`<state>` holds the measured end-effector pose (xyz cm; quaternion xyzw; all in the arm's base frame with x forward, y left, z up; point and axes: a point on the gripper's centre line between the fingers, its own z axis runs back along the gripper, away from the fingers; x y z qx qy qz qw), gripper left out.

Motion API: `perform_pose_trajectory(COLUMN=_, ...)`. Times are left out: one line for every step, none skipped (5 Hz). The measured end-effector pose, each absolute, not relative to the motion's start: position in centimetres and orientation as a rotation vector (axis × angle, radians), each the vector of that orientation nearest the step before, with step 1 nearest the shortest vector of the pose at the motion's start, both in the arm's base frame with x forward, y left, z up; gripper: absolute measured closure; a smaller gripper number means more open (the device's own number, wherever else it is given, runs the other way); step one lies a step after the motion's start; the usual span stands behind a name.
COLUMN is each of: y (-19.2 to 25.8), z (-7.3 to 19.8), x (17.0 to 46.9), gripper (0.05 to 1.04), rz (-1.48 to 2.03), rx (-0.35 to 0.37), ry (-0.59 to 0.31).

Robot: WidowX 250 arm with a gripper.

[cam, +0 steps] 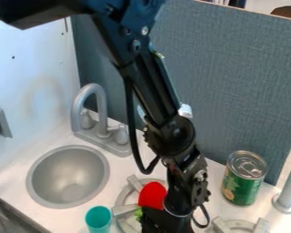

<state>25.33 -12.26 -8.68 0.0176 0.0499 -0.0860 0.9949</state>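
Note:
The black gripper [163, 224] hangs at the bottom centre of the camera view, over the left stove burner [122, 200]. Its fingertips are cut off by the lower edge. Directly beside it on the left is a red rounded object [152, 195], partly hidden by the gripper, with a bit of green [138, 214] below it. Whether the gripper touches or holds the red object cannot be told. A teal cup [98, 218] stands left of the burner, and a green can [244, 178] stands upright to the right of the arm.
A round grey sink [67, 176] lies at the left, with a grey faucet [98, 111] behind it. Another burner [239, 225] is at the lower right, near a grey post [288, 191]. A blue-grey panel [233, 82] rises along the back.

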Motion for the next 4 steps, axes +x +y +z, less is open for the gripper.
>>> perform_pose_trajectory(y=-12.2, z=-8.6, x=24.7, gripper=0.083, rz=-0.155, rx=0.043, ry=0.104)
perform_pose_trajectory(y=-12.4, z=-8.4, x=25.1, gripper=0.083, rz=-0.151, rx=0.041, ry=0.098)
perform_pose_trajectory(y=-12.7, z=-9.1, x=25.7, gripper=0.083, rz=-0.162, rx=0.047, ry=0.117)
perform_pose_trajectory(y=-13.0, z=-9.8, x=26.2, gripper=0.083, rz=-0.169, rx=0.044, ry=0.123)
